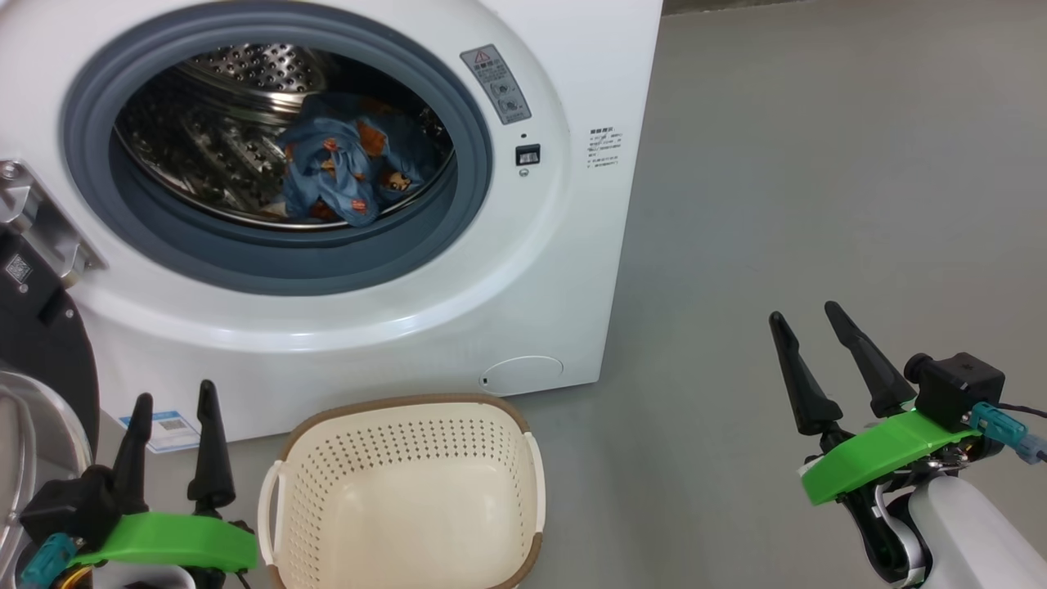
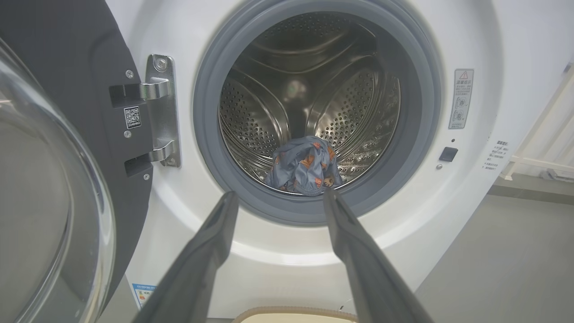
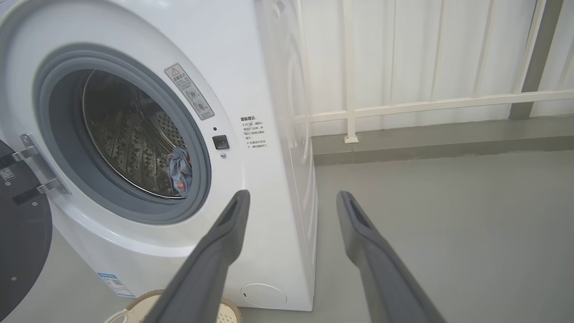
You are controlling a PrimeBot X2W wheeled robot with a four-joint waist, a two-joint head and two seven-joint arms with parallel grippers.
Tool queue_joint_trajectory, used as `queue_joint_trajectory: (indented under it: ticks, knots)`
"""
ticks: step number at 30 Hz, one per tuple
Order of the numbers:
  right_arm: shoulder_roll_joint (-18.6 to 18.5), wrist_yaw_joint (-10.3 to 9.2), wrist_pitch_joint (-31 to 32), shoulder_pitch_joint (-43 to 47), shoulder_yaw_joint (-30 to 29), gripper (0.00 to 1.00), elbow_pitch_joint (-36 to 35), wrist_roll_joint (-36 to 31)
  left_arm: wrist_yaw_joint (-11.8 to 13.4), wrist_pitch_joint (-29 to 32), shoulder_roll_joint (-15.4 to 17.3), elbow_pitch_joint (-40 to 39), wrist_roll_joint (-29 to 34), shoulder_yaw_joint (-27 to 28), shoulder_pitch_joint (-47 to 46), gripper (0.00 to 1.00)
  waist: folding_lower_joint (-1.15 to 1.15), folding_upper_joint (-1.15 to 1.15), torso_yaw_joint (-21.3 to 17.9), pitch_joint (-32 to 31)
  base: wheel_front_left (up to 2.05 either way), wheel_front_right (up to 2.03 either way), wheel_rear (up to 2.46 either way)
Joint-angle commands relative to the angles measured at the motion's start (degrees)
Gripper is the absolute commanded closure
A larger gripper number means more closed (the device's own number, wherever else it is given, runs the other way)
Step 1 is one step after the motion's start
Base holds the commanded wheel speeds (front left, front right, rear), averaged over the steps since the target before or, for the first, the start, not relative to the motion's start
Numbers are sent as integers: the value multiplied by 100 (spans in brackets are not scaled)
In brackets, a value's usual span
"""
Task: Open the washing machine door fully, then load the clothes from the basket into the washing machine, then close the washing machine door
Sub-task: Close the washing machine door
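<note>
The white washing machine [image 1: 523, 270] stands with its door [image 2: 58, 148] swung wide to the left on a steel hinge [image 2: 161, 112]. Light blue clothes [image 1: 352, 164] with orange prints lie inside the steel drum, near its front lip. On the floor before the machine sits the cream basket [image 1: 409, 491], with nothing inside it. My left gripper [image 1: 173, 399] is open at the lower left, beside the basket's left handle. My right gripper [image 1: 806, 317] is open over bare floor to the machine's right. Both hold nothing.
Grey floor [image 1: 818, 164] spreads to the right of the machine. A white railing [image 3: 426, 103] runs along the wall behind. The door's glass bowl [image 2: 40, 202] bulges close to my left arm.
</note>
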Motion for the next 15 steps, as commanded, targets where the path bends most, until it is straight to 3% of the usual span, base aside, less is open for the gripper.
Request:
queue_joint_trajectory:
  ticks: [1,10,15]
  knots:
    - [-56,25,-53,-84,113,0,-102,85,38,-21,178,-155,-56,162,-95,0,0,0,-6,-4,0,0,0]
    - [-54,25,-53,-95,112,0,-82,90,33,-28,173,-142,-99,164,-120,0,0,0,-8,15,-5,5,0]
    - [-53,25,-53,-104,100,0,-80,84,25,-31,172,-138,-138,168,-138,0,0,0,-5,24,-69,69,0]
